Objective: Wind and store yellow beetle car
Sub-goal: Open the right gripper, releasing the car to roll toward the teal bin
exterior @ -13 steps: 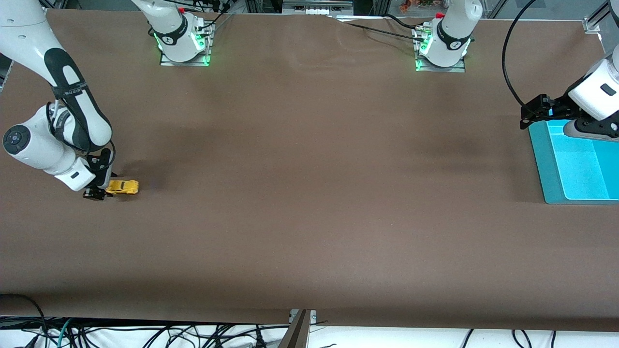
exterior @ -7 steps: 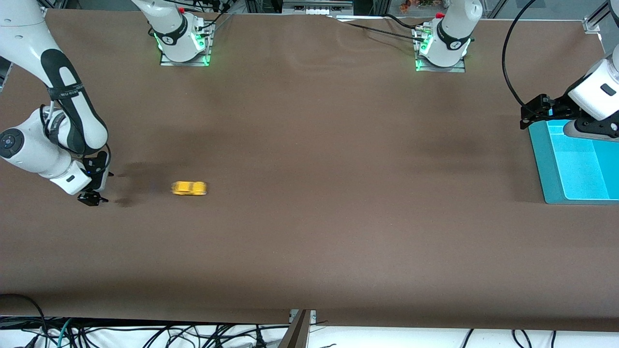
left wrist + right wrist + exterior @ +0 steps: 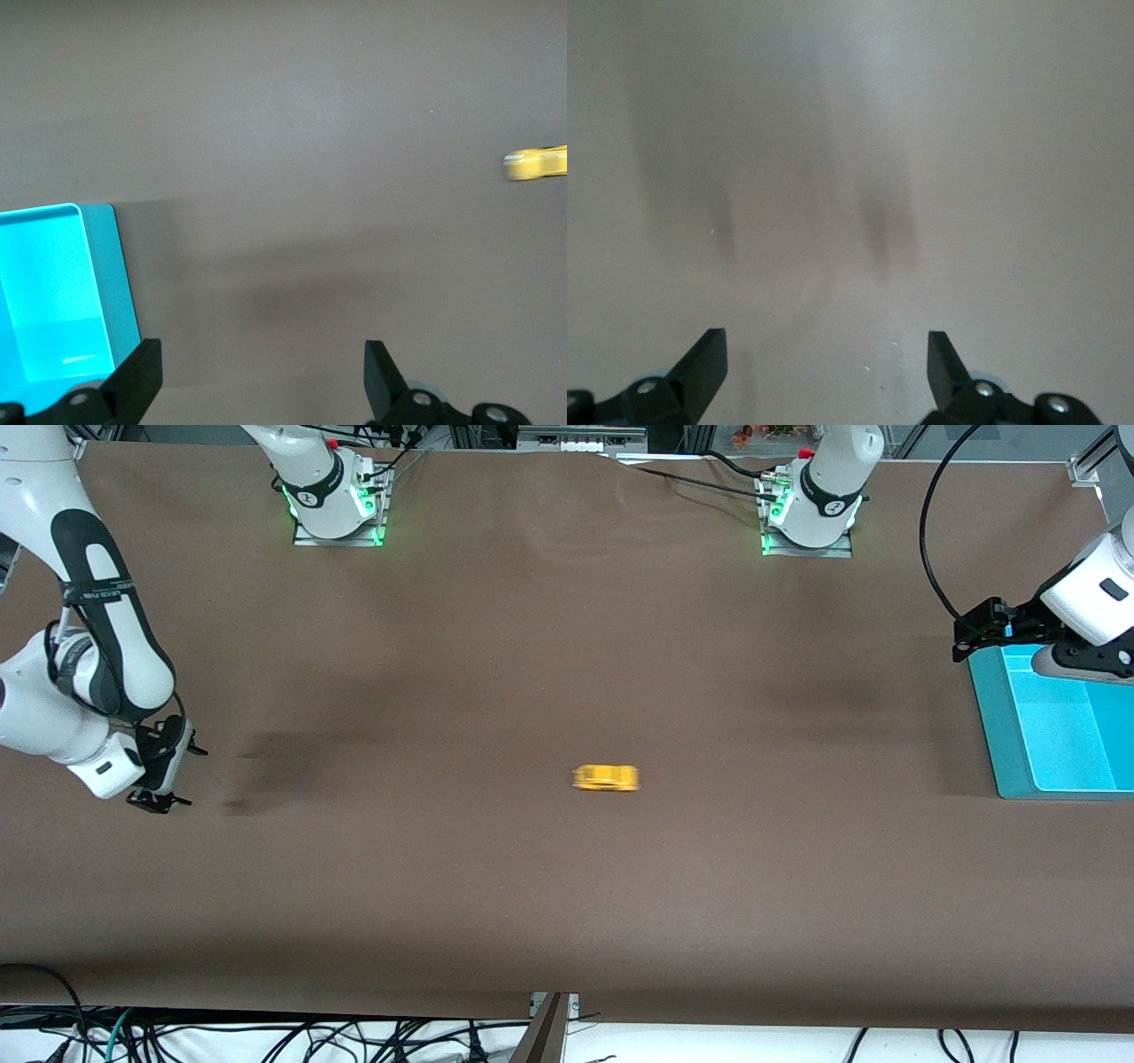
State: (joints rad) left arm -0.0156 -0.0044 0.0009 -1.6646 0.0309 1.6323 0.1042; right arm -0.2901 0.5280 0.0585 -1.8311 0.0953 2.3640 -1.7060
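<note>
Car (image 3: 606,778), yellow and smeared by blur, sits on the brown table (image 3: 567,886) near the table's middle, well apart from both grippers. Front view: the right gripper (image 3: 158,778) hangs low over the table at the right arm's end, fingers spread and holding nothing, a dark shadow on the cloth just beside it. The left gripper (image 3: 977,631) hovers over the corner of the teal tray (image 3: 992,726) that lies farthest from the front camera; the tray lies at the left arm's end of the table and shows a brighter cyan floor inside its rim. The car lies between the right gripper and the tray, roughly level with both. Left wrist view: the left gripper (image 3: 262,376) shows two black fingers (image 3: 140,372) set wide apart with bare table between them; the tray (image 3: 120,283) shows by one finger, and the car (image 3: 535,164) appears as a yellow streak at the picture's edge, well away from the fingers. Right wrist view: the right gripper (image 3: 827,365) likewise shows its fingers (image 3: 943,359) wide apart over bare table (image 3: 850,133), with soft shadows on the cloth.
</note>
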